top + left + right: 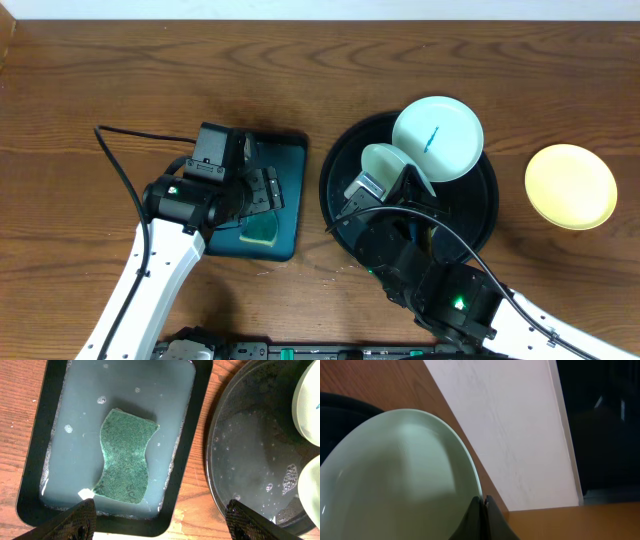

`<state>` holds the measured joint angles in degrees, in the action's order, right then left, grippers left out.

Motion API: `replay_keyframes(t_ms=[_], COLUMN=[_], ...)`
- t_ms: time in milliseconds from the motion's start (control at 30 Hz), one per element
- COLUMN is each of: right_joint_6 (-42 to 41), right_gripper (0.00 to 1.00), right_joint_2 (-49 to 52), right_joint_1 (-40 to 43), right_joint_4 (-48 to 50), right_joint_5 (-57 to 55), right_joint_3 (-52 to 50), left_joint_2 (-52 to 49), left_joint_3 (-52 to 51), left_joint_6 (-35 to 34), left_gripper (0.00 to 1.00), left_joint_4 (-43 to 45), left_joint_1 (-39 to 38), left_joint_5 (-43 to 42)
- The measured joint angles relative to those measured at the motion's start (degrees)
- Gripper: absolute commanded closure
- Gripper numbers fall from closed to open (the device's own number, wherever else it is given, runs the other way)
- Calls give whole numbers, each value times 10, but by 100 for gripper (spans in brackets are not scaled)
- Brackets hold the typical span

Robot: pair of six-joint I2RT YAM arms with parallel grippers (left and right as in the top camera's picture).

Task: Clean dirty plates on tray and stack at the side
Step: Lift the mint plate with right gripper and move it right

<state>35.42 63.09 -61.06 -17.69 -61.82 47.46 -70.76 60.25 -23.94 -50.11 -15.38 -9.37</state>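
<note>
**tray_watcher:** so where are the plates at?

**yam_fan:** Right gripper is pinched tight on the rim of one mint plate, holding it tilted up over the black round tray. The second mint plate, with a blue smear, lies flat at the tray's far edge, overlapping the rim. The yellow plate sits on the table, right of the tray.

**tray_watcher:** and the left one?

**yam_fan:** Left gripper is spread wide, holding nothing, above the green sponge in soapy water in the teal rectangular tray.
</note>
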Motion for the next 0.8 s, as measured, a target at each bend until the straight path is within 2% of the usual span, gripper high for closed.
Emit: replay_keyframes(t_ms=[433,533,667,700,800], right_joint_6=[-3,-44,-188,-242,-329], right_gripper=[99,99,99,99,99], right_joint_2=[0,0,0,0,0], right_joint_1=[0,14,136,216,377], right_joint_4=[11,6,-58,-79,-81], right_joint_5=[-4,-4,23,71,236], right_joint_3=[0,0,3,3,3], left_joint_2=[0,0,0,0,0], left_joint_3=[0,0,0,0,0], left_joint_6=[0,0,0,0,0], left_gripper=[17,17,17,17,17], left_joint_4=[0,0,0,0,0], left_joint_1=[0,0,0,0,0], left_joint_5=[0,0,0,0,0])
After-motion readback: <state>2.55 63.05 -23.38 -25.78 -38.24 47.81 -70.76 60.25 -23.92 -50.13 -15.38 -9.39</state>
